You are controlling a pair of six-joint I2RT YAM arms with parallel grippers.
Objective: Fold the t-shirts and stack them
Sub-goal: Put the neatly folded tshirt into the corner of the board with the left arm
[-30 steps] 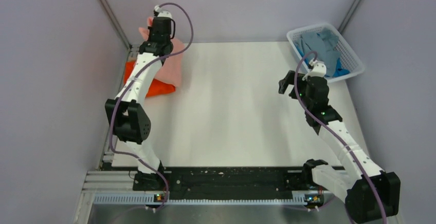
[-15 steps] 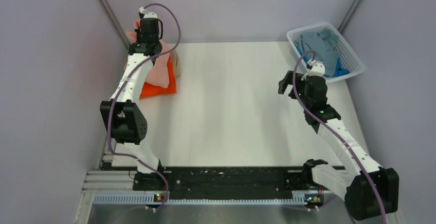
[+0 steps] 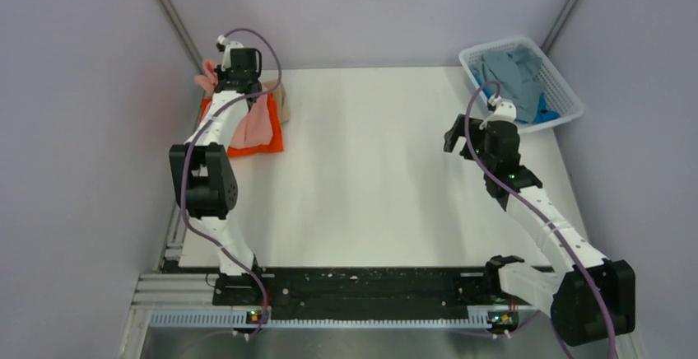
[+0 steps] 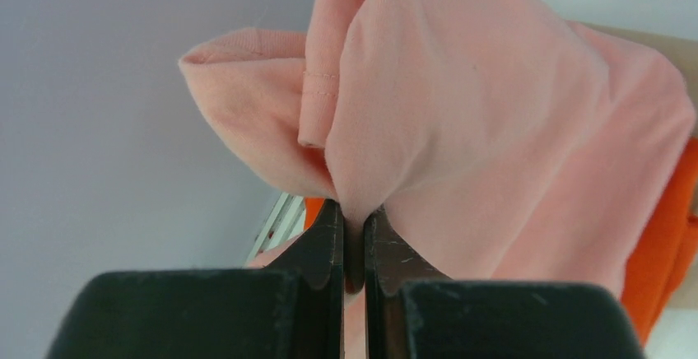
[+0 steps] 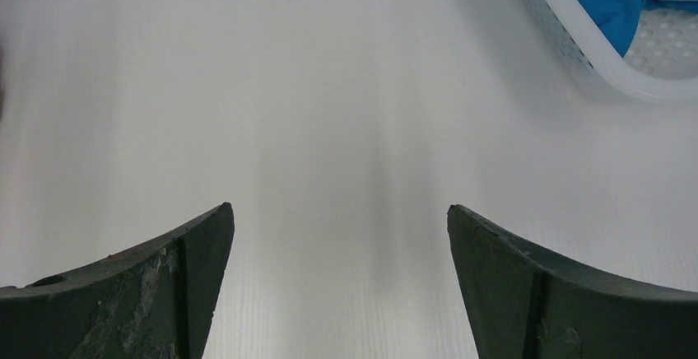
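Observation:
My left gripper (image 3: pixel 216 77) is shut on the salmon pink t-shirt (image 3: pixel 257 122) at the far left corner; the cloth hangs from it over the folded bright orange t-shirt (image 3: pixel 272 138). In the left wrist view the gripper (image 4: pixel 352 211) pinches a fold of the pink shirt (image 4: pixel 494 128), with orange cloth (image 4: pixel 667 244) behind. A bit of tan shirt (image 3: pixel 282 102) shows beside the pile. My right gripper (image 3: pixel 453 137) is open and empty above the bare table right of centre; in the right wrist view it (image 5: pixel 339 209) is spread wide. Grey (image 3: pixel 504 72) and blue (image 3: pixel 545 114) shirts lie in the basket.
The white mesh basket (image 3: pixel 568 94) stands at the far right corner; its rim shows in the right wrist view (image 5: pixel 576 54). Grey walls close in the table on the left, back and right. The arm bases sit on a black rail (image 3: pixel 362 285) at the near edge.
My left gripper has carried the pink shirt leftward and a little toward the near edge, drawing it over the orange shirt. The right arm has barely moved.

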